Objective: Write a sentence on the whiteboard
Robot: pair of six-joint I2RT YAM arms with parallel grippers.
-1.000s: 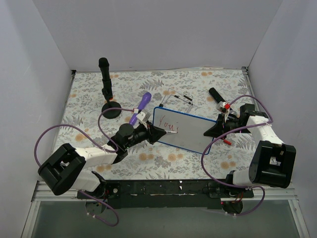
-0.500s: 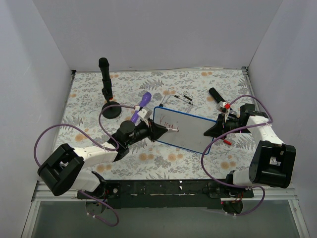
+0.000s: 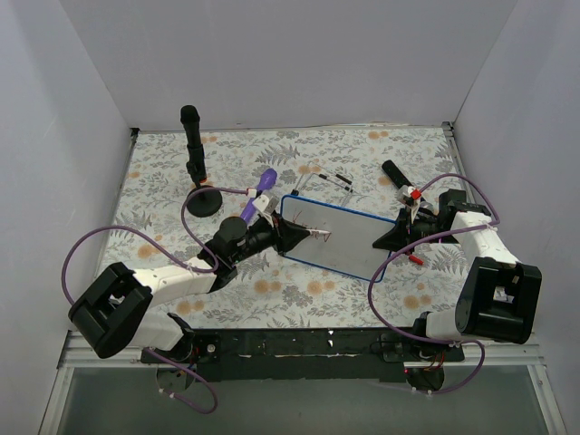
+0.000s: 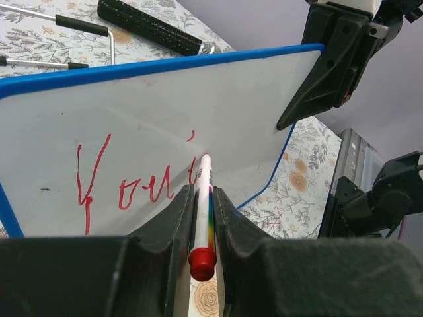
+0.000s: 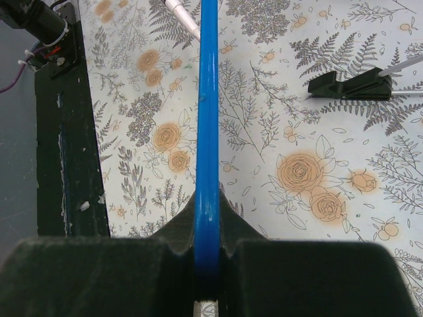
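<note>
The whiteboard (image 3: 349,240) lies mid-table, tilted up, its blue rim (image 5: 207,132) seen edge-on in the right wrist view. My right gripper (image 3: 391,240) is shut on its right edge. My left gripper (image 3: 299,237) is shut on a white marker (image 4: 201,211) with a red end cap and a rainbow stripe. The marker's tip touches the board face (image 4: 231,99). The sentence (image 4: 132,185) stands in red as "You'" with a short stroke begun at the tip.
A black stand with a round base (image 3: 201,195) is at the back left. A purple-handled tool (image 3: 261,188) lies by the board's left corner. A metal wire stand with black grips lies behind the board. A black cylinder (image 4: 149,30) shows beyond the board.
The board has not moved, but my left gripper and the marker now cover much of the writing from above. My left gripper moved slightly up and right along the board with the marker.
</note>
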